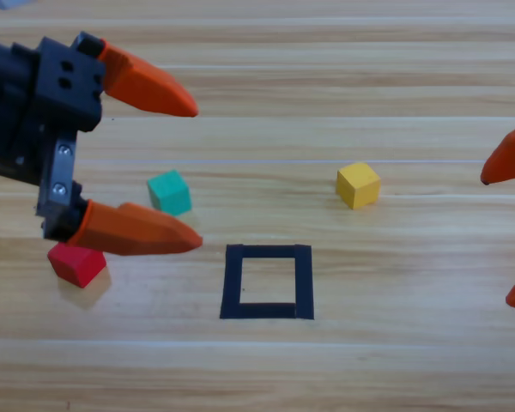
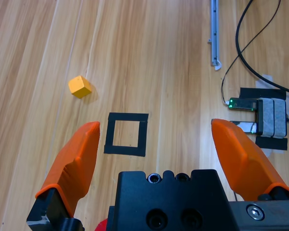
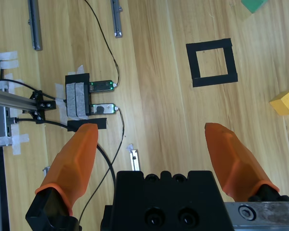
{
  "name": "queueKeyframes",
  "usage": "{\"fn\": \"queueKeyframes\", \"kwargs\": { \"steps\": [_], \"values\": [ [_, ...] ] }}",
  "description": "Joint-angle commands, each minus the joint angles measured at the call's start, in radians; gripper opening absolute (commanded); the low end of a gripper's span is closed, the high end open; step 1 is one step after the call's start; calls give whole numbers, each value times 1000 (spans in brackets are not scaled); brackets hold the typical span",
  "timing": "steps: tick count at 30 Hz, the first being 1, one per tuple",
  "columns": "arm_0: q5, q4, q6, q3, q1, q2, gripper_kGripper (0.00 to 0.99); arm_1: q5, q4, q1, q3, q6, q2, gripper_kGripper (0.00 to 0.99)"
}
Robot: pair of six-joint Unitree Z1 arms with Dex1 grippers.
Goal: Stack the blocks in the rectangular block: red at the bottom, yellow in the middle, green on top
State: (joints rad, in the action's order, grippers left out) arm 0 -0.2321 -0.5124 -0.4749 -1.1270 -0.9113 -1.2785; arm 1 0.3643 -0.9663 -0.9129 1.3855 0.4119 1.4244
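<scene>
Left gripper (image 1: 197, 176): your jaws stand wide apart and hold nothing, hanging over the left part of the bench (image 1: 395, 369); the spread suits a descent around a cube, and the arm sits nearest the piece the stack needs first. Red cube (image 1: 77, 263): it lies on the wood at the left, just under and beside your lower jaw in the high view, untouched, and only a sliver of it shows at the bottom edge of the left wrist view. As the base of the stack it is, I judge, the one to take first, and you are not yet centred over it. Teal-green cube (image 1: 170, 192): loose on the bench, seen between the two jaws from above, near the red one and apart from it; it goes on last, so leave it. Black tape square (image 1: 267, 281): in the middle of the bench, bare wood inside, no cube in it, so no part of the stack is built. Yellow cube (image 1: 358, 185): up and to the right of the square, clear of it, nearer the other arm. Right gripper (image 1: 508, 232): it waits at the right edge with jaws open and empty, well clear of the square.
</scene>
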Motion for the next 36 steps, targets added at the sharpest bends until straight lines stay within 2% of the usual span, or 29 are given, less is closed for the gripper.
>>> {"fn": "queueKeyframes", "kwargs": {
  "steps": [1, 6, 8, 13, 15, 18, 19, 20, 24, 29, 33, 36],
  "values": [
    [13, -1, 13, 27, -20, -2, 990, -8, 17, -30, -34, -12, -1, 976],
    [20, -1, 13, 26, -20, -13, 990, -8, 17, -30, -36, -38, -5, 976],
    [22, -1, 13, 26, -20, -15, 990, -31, 24, -21, -39, -68, 8, 976],
    [54, 0, 35, 26, -20, -21, 990, -42, 69, 71, -22, -188, 126, 974],
    [158, 11, 125, 23, -20, -21, 990, -116, 78, 74, -2, -265, 176, 974],
    [382, 25, 335, 15, -6, -27, 990, -220, 80, 74, 44, -337, 254, 976],
    [436, 28, 410, 15, 12, -33, 990, -262, 83, 75, 53, -357, 272, 977],
    [448, 28, 450, 9, 32, -48, 990, -297, 86, 77, 64, -384, 291, 977],
    [447, 20, 637, 6, 129, -108, 990, -421, 86, 78, 119, -455, 366, 979],
    [435, -57, 828, 9, 235, -179, 990, -473, 83, 109, 168, -479, 412, 977],
    [433, -84, 783, 12, 282, -225, 989, -617, 89, 117, 227, -499, 521, 959],
    [435, -129, 722, -14, 322, -294, 989, -624, 87, 120, 256, -509, 599, 950]
  ]
}}
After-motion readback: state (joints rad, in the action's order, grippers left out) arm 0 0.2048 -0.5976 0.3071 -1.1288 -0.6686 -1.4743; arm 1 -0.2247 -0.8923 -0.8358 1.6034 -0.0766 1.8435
